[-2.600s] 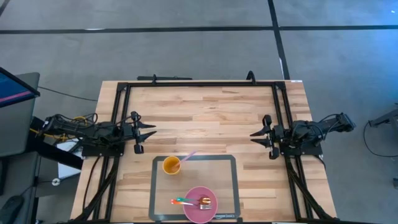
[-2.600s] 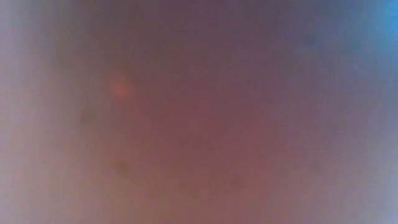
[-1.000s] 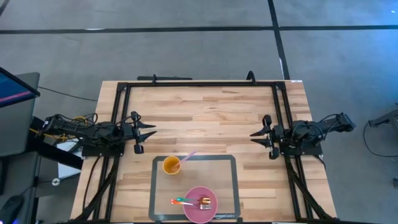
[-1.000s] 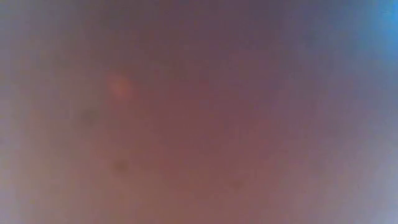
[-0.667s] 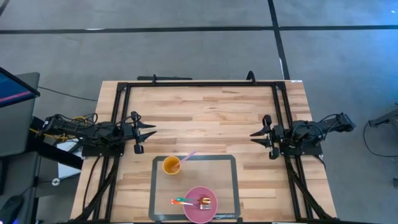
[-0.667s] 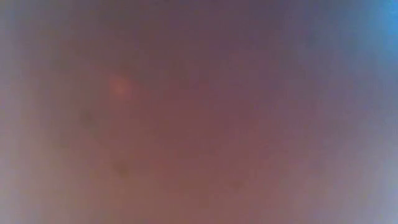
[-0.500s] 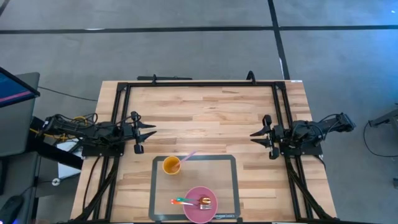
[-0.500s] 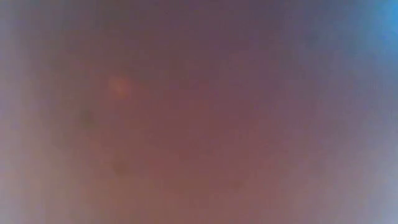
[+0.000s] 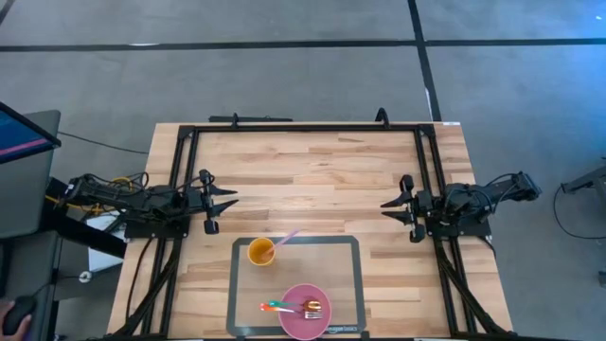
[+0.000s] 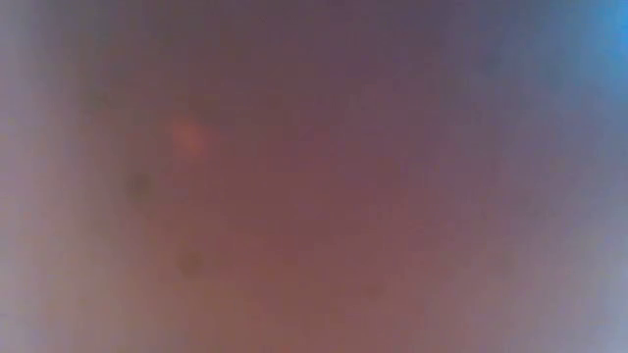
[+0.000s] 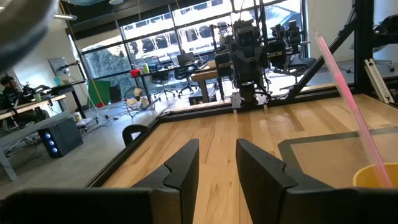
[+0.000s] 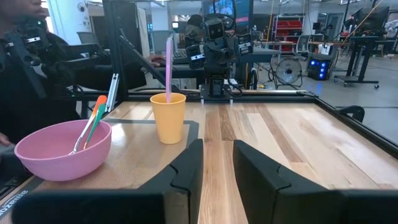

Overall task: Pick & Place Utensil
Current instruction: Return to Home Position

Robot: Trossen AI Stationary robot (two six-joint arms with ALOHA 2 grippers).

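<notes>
In the high view a yellow cup [image 9: 261, 251] stands upright on a grey mat [image 9: 331, 260] near the table's near edge, with a pink straw-like utensil [image 9: 289, 237] leaning out of it. A pink bowl [image 9: 305, 311] sits on the mat's near edge, and an orange-and-green-handled utensil [image 9: 276, 306] and a fork [image 9: 311, 308] lie in it. My left gripper [image 9: 234, 199] is open and waits at the table's left side. My right gripper [image 9: 383, 205] is open at the right side. Both are close to the mat. The low view shows only a blur.
A black frame [image 9: 303, 126] runs along the table's far and side edges. Bare wood lies between the two grippers. In the right wrist view a person [image 12: 25, 62] sits beyond the bowl [image 12: 62, 149], and the cup [image 12: 168, 117] stands beside the bowl.
</notes>
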